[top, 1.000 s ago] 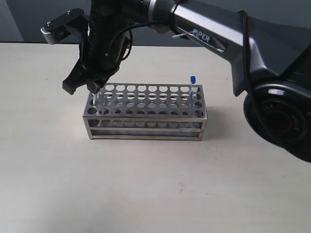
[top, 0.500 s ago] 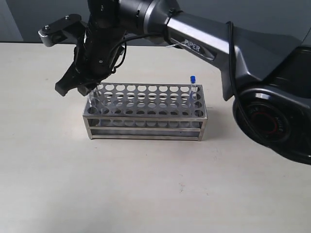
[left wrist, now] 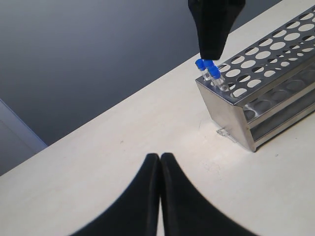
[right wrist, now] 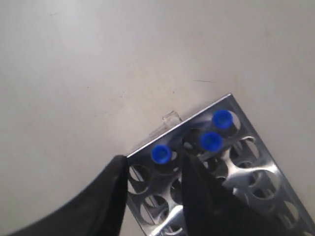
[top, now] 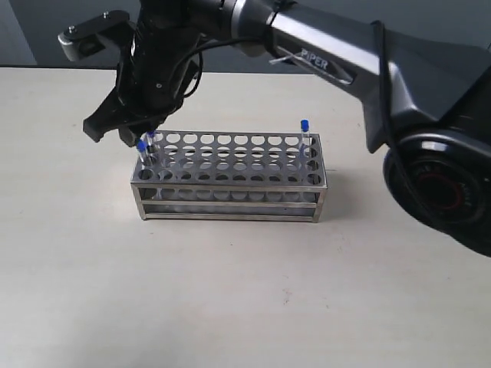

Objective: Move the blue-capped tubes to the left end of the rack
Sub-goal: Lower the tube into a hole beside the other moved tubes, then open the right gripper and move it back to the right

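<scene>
Nearest us, our left gripper (left wrist: 160, 156) hangs over the table (top: 230, 299), fingers pressed together on nothing, well apart from the rack (top: 230, 201). At the rack's left end three blue-capped tubes (right wrist: 211, 141) stand in holes, and our right gripper (right wrist: 153, 156) hovers above them, fingers spread and empty. We judge a straight lift best, so no finger clips a cap, then a reach to the fourth tube (top: 304, 134) at the right end, toward the back. Both wrist views show all three caps; only the exterior view shows the fourth tube.
</scene>
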You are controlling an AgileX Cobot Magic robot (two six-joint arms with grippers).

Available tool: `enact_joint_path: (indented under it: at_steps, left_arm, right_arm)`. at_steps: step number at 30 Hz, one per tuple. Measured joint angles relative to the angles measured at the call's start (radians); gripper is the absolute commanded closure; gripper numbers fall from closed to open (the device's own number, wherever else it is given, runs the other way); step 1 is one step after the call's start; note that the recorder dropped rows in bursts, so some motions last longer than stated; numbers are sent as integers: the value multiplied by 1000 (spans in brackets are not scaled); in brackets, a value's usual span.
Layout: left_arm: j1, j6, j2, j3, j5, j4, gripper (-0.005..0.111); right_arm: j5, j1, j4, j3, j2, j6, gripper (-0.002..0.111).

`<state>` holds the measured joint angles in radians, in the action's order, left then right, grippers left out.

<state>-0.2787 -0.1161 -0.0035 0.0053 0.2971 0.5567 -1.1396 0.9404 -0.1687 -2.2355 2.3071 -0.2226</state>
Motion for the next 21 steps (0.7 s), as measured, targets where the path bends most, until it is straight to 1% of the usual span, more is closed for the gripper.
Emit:
enact_joint_path:
  at_steps: [4, 7, 10, 12, 18, 21]
  left_arm:
    - [0, 0, 0, 0, 0, 0, 106]
    - [0, 0, 0, 0, 0, 0, 106]
    - [0, 0, 0, 0, 0, 0, 106]
    - [0, 0, 0, 0, 0, 0, 106]
    - [0, 0, 0, 0, 0, 0, 106]
    - [0, 0, 0, 0, 0, 0, 106]
  right_arm:
    - [-41, 0, 74, 0, -59, 25, 73]
    - [-69, 0, 187, 0, -88, 69, 73]
    - [-75, -23, 311, 0, -101, 137, 73]
    - [-75, -55, 356, 8, -107, 177, 73]
    - [-75, -179, 331, 94, -127, 232, 73]
    - [-80, -238, 317, 196, -143, 246, 73]
